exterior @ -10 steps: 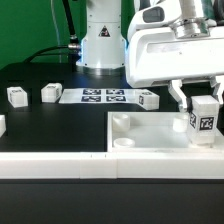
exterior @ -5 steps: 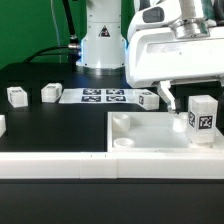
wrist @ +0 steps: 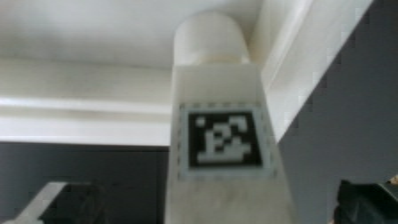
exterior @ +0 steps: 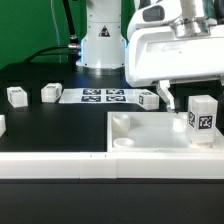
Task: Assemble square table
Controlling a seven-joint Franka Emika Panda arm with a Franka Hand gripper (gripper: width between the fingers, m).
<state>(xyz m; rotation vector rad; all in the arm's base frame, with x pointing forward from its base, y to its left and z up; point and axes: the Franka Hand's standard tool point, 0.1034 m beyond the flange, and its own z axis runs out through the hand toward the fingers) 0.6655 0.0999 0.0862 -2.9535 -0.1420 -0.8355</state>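
Observation:
The white square tabletop [exterior: 150,138] lies at the exterior view's right, rim up, with round corner sockets. One white tagged leg [exterior: 203,117] stands upright in its near right corner socket. My gripper [exterior: 198,100] hangs over that leg, open, with one finger [exterior: 167,100] clear of the leg's side. In the wrist view the leg [wrist: 222,120] runs up the middle, tag facing me, between the dark fingertips [wrist: 63,205] of my open gripper [wrist: 217,208]. Three more legs lie loose on the black table: two at the left [exterior: 16,96] [exterior: 50,92] and one by the tabletop's far edge [exterior: 148,98].
The marker board [exterior: 103,96] lies flat behind the tabletop. A long low white wall [exterior: 60,165] runs along the front. The robot's white base [exterior: 100,45] stands at the back. A small white piece [exterior: 2,124] shows at the left edge.
The jaws have opened: a second ago the fingers were closed around the upright leg, now they stand apart from it. The leg stays standing in the corner socket.

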